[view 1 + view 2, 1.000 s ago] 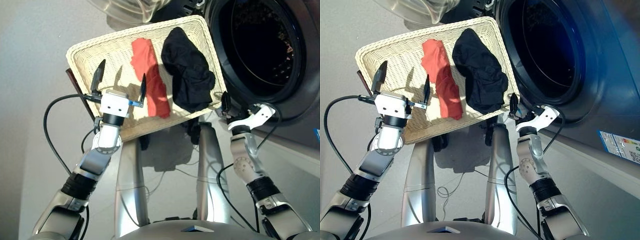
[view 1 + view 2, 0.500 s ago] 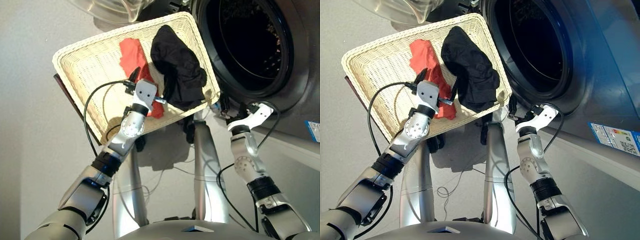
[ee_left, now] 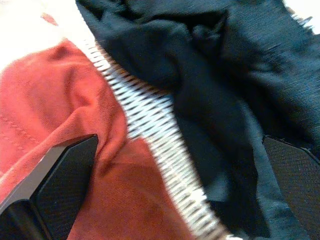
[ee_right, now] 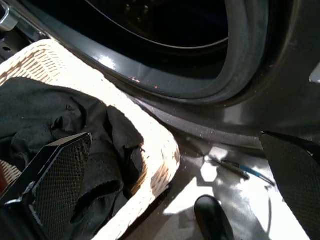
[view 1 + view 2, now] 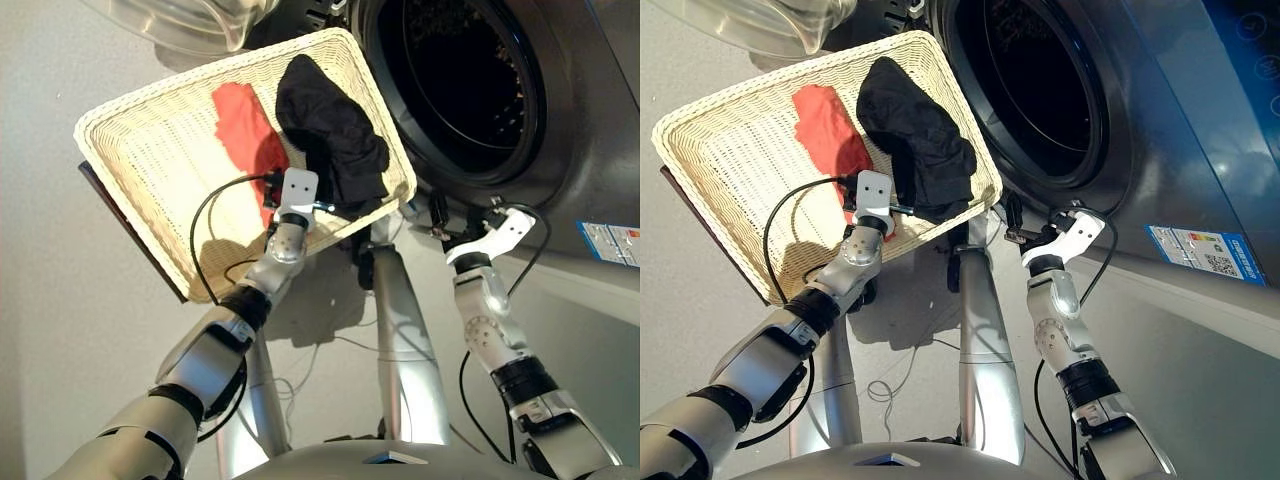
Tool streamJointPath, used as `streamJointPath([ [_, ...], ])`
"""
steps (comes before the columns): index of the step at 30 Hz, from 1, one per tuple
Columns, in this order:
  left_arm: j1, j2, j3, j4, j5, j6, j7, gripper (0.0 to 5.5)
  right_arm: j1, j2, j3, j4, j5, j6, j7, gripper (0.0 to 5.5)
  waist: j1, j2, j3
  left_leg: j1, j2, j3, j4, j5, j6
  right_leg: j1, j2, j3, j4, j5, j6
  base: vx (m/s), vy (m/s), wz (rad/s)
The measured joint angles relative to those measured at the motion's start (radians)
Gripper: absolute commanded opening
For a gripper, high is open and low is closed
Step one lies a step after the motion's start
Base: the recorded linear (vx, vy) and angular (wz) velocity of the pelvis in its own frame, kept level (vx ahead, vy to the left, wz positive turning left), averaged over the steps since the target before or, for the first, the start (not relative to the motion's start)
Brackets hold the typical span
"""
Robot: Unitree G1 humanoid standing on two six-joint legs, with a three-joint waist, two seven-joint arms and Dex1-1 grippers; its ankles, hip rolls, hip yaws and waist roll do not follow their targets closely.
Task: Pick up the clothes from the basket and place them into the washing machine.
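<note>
The washing machine [image 5: 560, 120] is stood with its porthole open beside the basket [image 5: 150, 160], so transfers are short. The black garment [image 5: 335, 140] is heaped along the basket's machine-side edge; the red-orange garment [image 5: 245, 130] is laid beside it, mid-basket. No navy garment is seen. The left gripper [image 3: 175, 165] is spread wide, straddling both garments; the right gripper [image 4: 175, 165] is held open, empty, off the basket's near corner. Drum contents are lost in darkness.

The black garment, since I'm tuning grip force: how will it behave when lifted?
The black garment lies crumpled in folds, so it is probably floppy and will drape and trail. It looks thin, likely light. It lies beside the red garment in the basket, so a pinch might snag both.
</note>
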Motion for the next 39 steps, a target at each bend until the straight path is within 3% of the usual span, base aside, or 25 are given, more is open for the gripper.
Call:
streamJointPath([
  [11,-0.008,-0.031,0.008,0.089,0.003,-0.004,0.087,5.50,0.016,-0.005,0.022,-0.029,0.002,-0.003,-0.002,5.50,0.000,-0.006,-0.004,0.000,-0.001,0.000,0.005,0.000,0.000,0.000,0.000,0.000,0.005,0.003,-0.004,0.000,0.000,0.000],
  [20,-0.013,-0.071,0.065,0.136,-0.116,-0.070,0.141,5.50,0.032,-0.014,0.061,-0.052,0.023,-0.005,-0.009,5.50,0.001,-0.013,-0.008,-0.001,0.002,0.000,0.007,-0.001,-0.002,0.001,0.000,0.000,0.002,0.003,-0.004,0.000,0.000,0.000],
  [28,-0.006,-0.079,0.092,0.138,-0.176,-0.111,0.191,5.50,0.033,-0.023,0.078,-0.055,0.032,-0.006,-0.021,5.50,0.002,-0.016,-0.010,-0.001,0.002,-0.001,0.006,-0.001,-0.002,0.001,0.000,0.000,0.001,0.003,-0.004,0.000,0.000,0.000],
  [33,0.004,-0.076,0.122,0.154,-0.236,-0.117,0.212,5.50,0.033,-0.047,0.083,-0.057,0.042,-0.010,-0.024,5.50,0.004,-0.017,-0.010,-0.001,0.002,-0.001,0.007,-0.001,-0.001,0.001,0.000,0.000,0.002,0.003,-0.004,0.000,0.000,0.000],
  [34,0.004,-0.074,0.122,0.159,-0.244,-0.117,0.210,4.42,0.033,-0.050,0.083,-0.058,0.042,-0.012,-0.024,5.50,0.005,-0.017,-0.010,-0.001,0.002,-0.001,0.007,-0.001,-0.001,0.001,0.000,0.000,0.002,0.003,-0.004,0.000,0.000,0.000],
  [35,0.004,-0.072,0.122,0.163,-0.251,-0.117,0.205,0.00,0.033,-0.052,0.083,-0.060,0.042,-0.018,-0.024,5.50,0.006,-0.017,-0.010,-0.001,0.002,-0.001,0.007,-0.001,-0.001,0.001,0.000,0.000,0.002,0.003,-0.004,0.000,0.000,0.000],
  [39,0.004,-0.063,0.129,0.172,-0.286,-0.133,0.199,0.00,0.033,-0.053,0.083,-0.061,0.042,-0.024,-0.024,5.50,0.010,-0.017,-0.010,0.000,0.002,-0.001,0.007,-0.001,-0.001,0.002,0.000,0.000,0.002,0.003,-0.004,0.000,0.000,0.000],
])
